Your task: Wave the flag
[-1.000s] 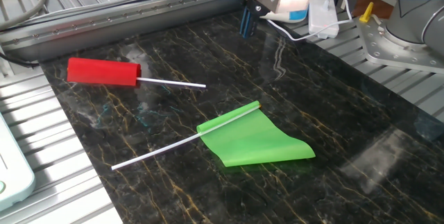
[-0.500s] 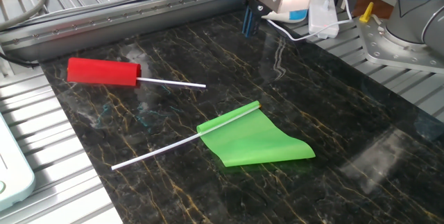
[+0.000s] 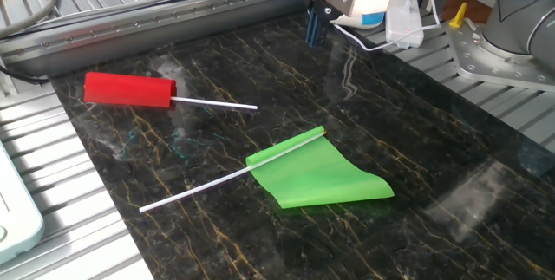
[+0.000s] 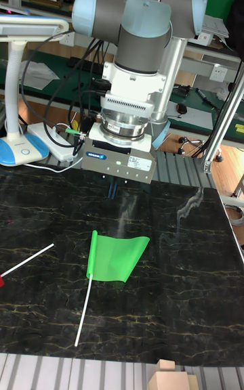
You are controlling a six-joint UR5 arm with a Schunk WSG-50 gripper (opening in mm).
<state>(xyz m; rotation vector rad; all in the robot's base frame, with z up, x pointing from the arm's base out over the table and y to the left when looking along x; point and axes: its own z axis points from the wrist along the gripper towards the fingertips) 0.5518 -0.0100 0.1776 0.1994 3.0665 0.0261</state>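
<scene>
In the middle of the dark marble-patterned table lies the flag, flat on the glossy surface. Its cloth or paper is a bright, even green, roughly rectangular, with one far corner slightly curled and a soft crease running across it. One edge wraps around a long thin white stick, which runs out from under the green sheet toward the table's near-left side; in the tall fixed view the same flag shows with its stick pointing down toward the table's front edge.

Well apart from it, toward the left rear, a red rolled-up flag lies as a tight matte cylinder on its own thin white stick. The tabletop is black stone veined with gold and pale lines, and polished enough to reflect the arm above it. Ribbed metal panels border it.

The gripper hangs above the table's far edge, beyond the flag and not touching it. Its dark blue fingers point straight down beneath a boxy metal body, close together, with nothing between them.
</scene>
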